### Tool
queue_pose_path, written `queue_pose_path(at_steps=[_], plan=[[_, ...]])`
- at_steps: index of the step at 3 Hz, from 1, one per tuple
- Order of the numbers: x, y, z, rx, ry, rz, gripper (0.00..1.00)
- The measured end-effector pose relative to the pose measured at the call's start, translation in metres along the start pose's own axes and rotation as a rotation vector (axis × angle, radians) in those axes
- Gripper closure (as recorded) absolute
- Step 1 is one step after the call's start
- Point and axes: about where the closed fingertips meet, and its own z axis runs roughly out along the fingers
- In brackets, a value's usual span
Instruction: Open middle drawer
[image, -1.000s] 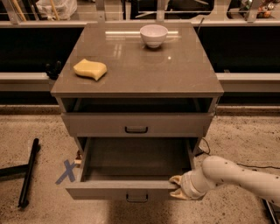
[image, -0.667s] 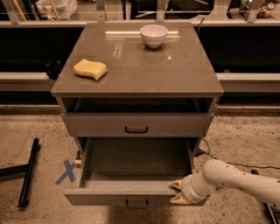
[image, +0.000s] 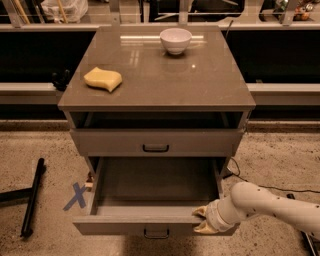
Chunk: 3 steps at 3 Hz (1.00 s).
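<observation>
The grey-beige cabinet (image: 155, 95) stands in the middle of the camera view. Its top drawer (image: 155, 142) is partly open. The middle drawer (image: 120, 224) below it is pulled far out toward the camera, its inside bare and its small black handle (image: 156, 232) at the bottom edge of the view. My gripper (image: 201, 220), on a white arm coming in from the lower right, sits at the right part of this drawer's front, its fingers straddling the panel's top edge. The lowest drawer is hidden under the middle one.
A white bowl (image: 175, 40) and a yellow sponge (image: 103, 79) lie on the cabinet top. A black bar (image: 32, 197) and a blue tape X (image: 76, 196) are on the speckled floor at the left. A black cable (image: 280, 189) runs at the right.
The middle drawer has slid further out toward the camera, and my gripper has moved with its front, down and slightly left.
</observation>
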Motion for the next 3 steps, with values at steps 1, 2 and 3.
queue_pose_path(at_steps=[1,2,3], plan=[[0.000,0.001,0.001,-0.003,-0.001,0.000,0.53],[-0.001,0.001,-0.002,-0.002,0.001,-0.008,0.22],[-0.002,-0.003,-0.013,0.009,0.009,-0.030,0.01]])
